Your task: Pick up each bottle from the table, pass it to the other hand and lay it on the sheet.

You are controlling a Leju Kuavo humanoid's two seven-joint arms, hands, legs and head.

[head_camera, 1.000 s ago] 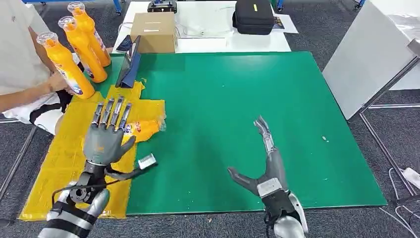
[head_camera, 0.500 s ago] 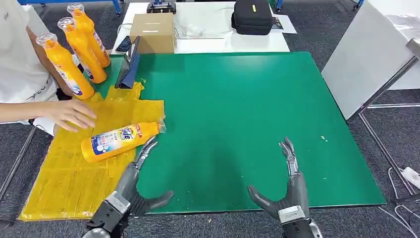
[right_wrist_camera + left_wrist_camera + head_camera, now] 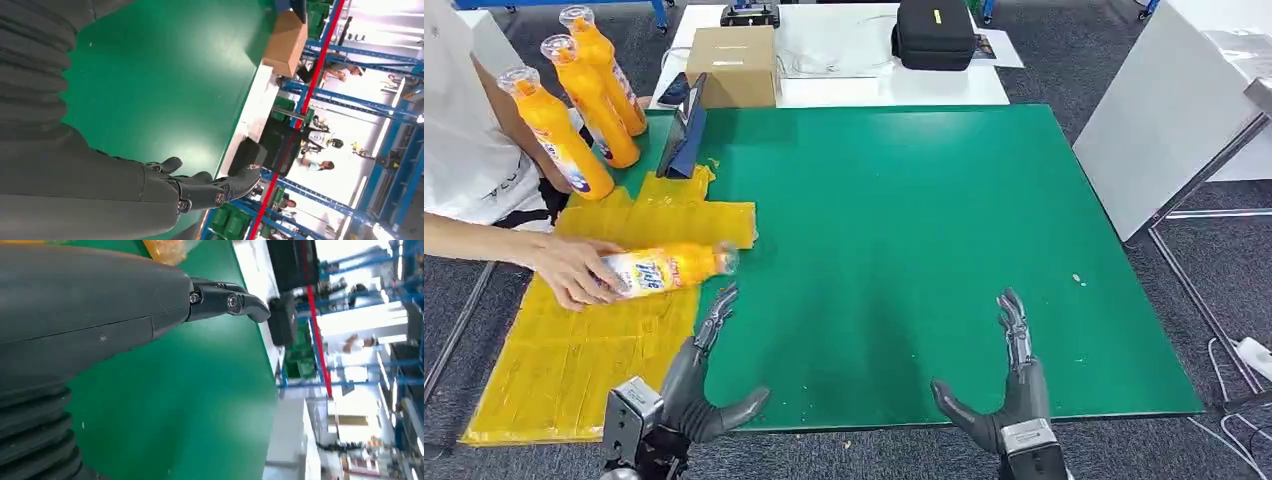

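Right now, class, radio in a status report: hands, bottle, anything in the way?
Left hand open, right hand open, both low at table edge. Lying bottle on yellow sheet, gripped by a person's hand. Three bottles standing beyond.

Four orange bottles (image 3: pixel 664 268), one yellow sheet (image 3: pixel 574 350), one cardboard box (image 3: pixel 736 65).

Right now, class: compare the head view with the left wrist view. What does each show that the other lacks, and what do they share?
Of the two, only the head view shows a person's hand gripping the lying bottle over the yellow sheet, three upright orange bottles at the table's far left corner, the cardboard box, and the right hand, open. Of the two, only the left wrist view shows blue shelving in the distant hall. Both show the green table top and the left hand, open and holding nothing.
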